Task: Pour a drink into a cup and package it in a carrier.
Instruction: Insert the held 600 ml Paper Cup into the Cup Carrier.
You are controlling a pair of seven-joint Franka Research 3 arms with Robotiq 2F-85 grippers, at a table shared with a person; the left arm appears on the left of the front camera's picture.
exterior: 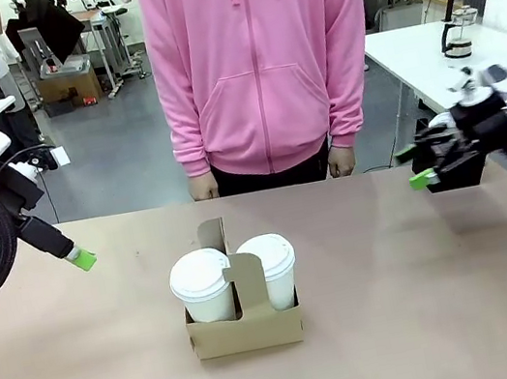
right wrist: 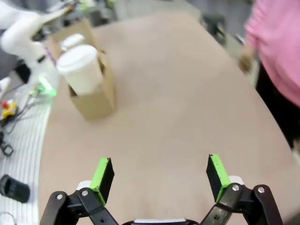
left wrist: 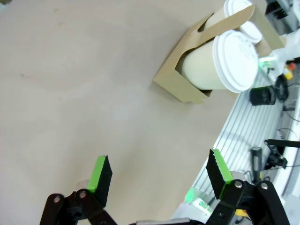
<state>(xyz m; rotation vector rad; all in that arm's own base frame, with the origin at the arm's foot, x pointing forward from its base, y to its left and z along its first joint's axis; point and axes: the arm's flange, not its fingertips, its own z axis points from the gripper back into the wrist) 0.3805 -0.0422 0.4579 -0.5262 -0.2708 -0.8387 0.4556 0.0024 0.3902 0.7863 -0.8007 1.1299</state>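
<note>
- Two lidded white cups, the left cup (exterior: pixel 202 285) and the right cup (exterior: pixel 269 269), stand in the slots of the brown cardboard carrier (exterior: pixel 246 329), one on each side of its upright centre handle, on the table (exterior: pixel 433 315) in front of a person in a pink hooded top (exterior: pixel 260 61).
- Judged from this, pouring and packing look complete; what is left to do well is to keep both arms well clear of the carrier so neither cup is knocked.
- The left gripper (left wrist: pixel 159 172) hangs above bare tabletop, well to the left of the carrier, jaws spread wide and holding nothing.
- The right gripper (right wrist: pixel 160 174) sits well to the right of the carrier, near the table's far right edge, jaws likewise wide apart and empty, touching nothing.
- A glass jug (exterior: pixel 456 39) stands on another table far behind and to the right of the carrier; its contents cannot be made out.
</note>
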